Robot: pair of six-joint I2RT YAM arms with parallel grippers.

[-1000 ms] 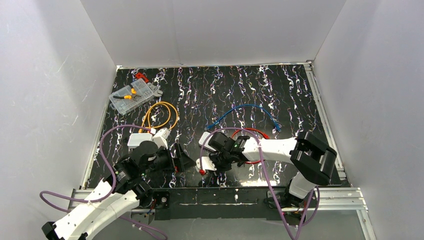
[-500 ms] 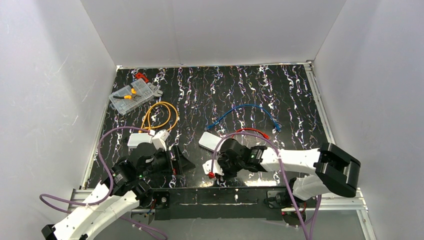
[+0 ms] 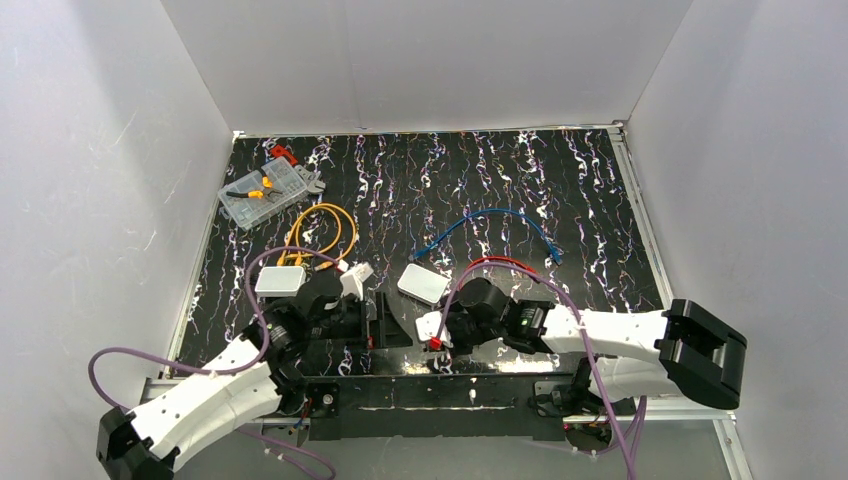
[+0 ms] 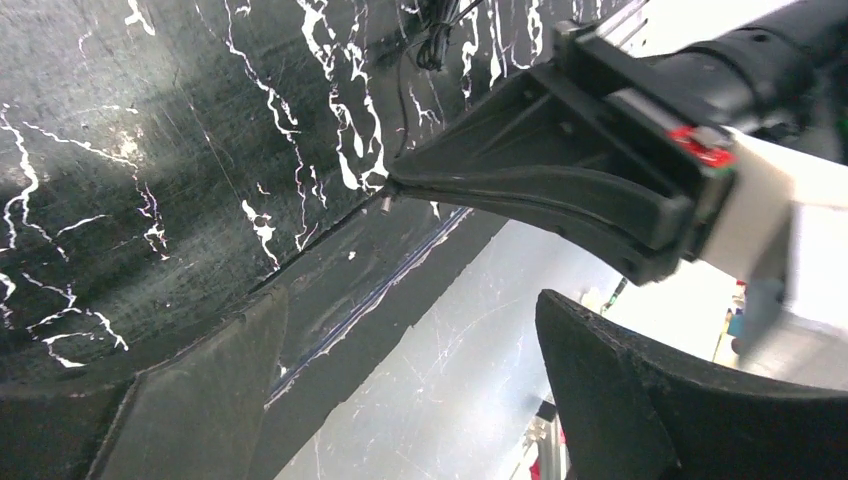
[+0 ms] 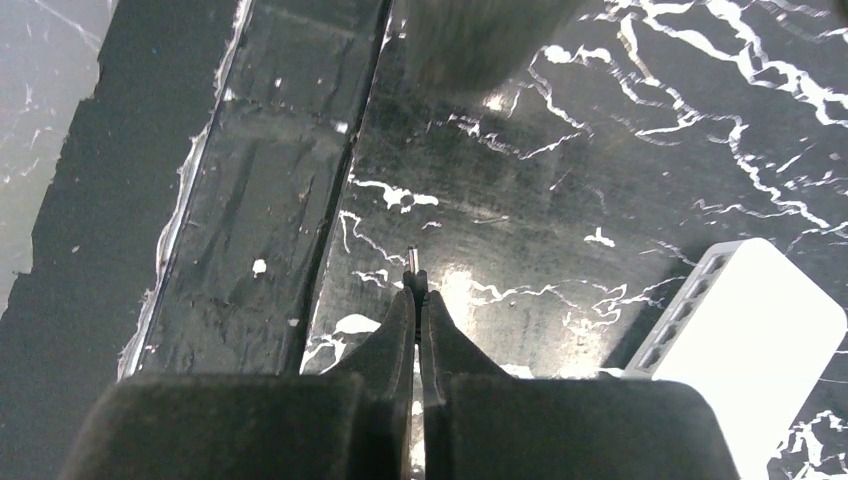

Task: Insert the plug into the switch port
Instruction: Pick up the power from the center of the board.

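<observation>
Now our left tool (image 3: 388, 322) gapes wide and empty, right tool (image 5: 417, 292) pinched fully closed.
We see the switch port (image 5: 688, 310) in the edge of the pale box (image 3: 423, 283), on the table (image 3: 560, 190) just beside the right tool.

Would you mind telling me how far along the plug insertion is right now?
Done: the plug is grasped; the switch has no cable in its visible ports. In hand: the plug; the left gripper is open, the right gripper shut on it. Left: the whole insertion.
</observation>
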